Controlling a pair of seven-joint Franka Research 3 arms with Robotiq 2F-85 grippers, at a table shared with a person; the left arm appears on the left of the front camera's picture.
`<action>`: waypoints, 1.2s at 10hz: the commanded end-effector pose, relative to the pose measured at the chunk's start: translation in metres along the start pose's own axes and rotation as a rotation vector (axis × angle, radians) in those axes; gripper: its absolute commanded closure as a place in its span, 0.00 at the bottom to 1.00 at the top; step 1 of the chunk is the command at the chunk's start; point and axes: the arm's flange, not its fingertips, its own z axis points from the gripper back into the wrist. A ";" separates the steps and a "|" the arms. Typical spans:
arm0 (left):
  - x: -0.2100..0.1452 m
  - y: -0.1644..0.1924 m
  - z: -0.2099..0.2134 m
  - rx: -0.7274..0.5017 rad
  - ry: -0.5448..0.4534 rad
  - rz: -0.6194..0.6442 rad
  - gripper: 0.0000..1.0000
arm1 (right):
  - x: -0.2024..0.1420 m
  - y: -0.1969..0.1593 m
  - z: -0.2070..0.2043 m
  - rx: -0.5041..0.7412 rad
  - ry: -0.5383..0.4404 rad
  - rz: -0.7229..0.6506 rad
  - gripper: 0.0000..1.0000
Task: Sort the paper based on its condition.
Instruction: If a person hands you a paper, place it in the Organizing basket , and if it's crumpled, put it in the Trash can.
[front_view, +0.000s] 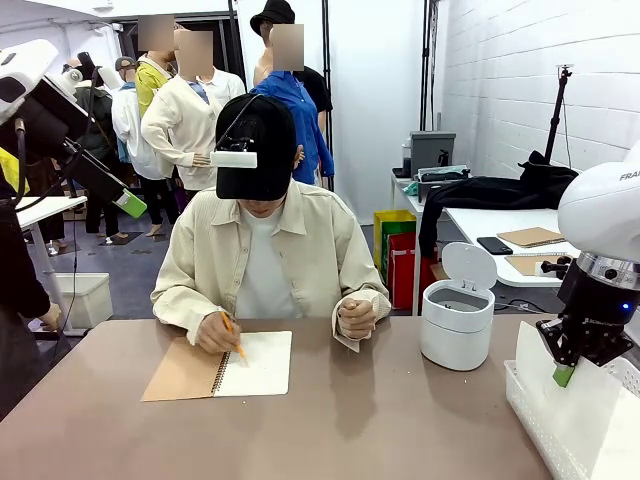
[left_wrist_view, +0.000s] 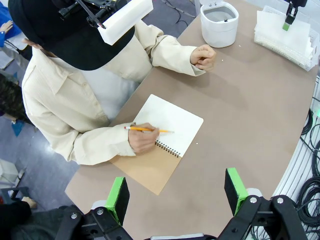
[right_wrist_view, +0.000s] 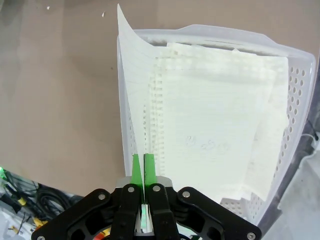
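Right gripper (right_wrist_view: 143, 162): we find its green pads clamped on one paper sheet (right_wrist_view: 131, 95), held on edge over the white basket (right_wrist_view: 295, 95) where other sheets (right_wrist_view: 220, 125) lie. Left gripper (left_wrist_view: 176, 192) hangs spread apart facing the notebook (left_wrist_view: 172, 122), where the person's hand (left_wrist_view: 142, 139) holds a pencil (left_wrist_view: 147, 130).

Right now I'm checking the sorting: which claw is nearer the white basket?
Right. The right claw hangs directly over the basket, pinching a paper sheet above it. The left claw hovers open far across the table, facing the notebook.
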 end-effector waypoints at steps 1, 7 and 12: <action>0.000 0.001 0.000 0.002 -0.004 0.004 0.00 | -0.001 -0.003 0.000 -0.005 0.010 -0.011 0.76; 0.000 0.001 0.000 0.002 -0.004 0.004 0.00 | -0.005 -0.025 0.012 -0.152 0.027 -0.049 0.00; 0.000 0.001 0.000 0.002 -0.004 0.004 0.00 | 0.007 -0.016 0.070 -0.273 0.006 0.068 0.00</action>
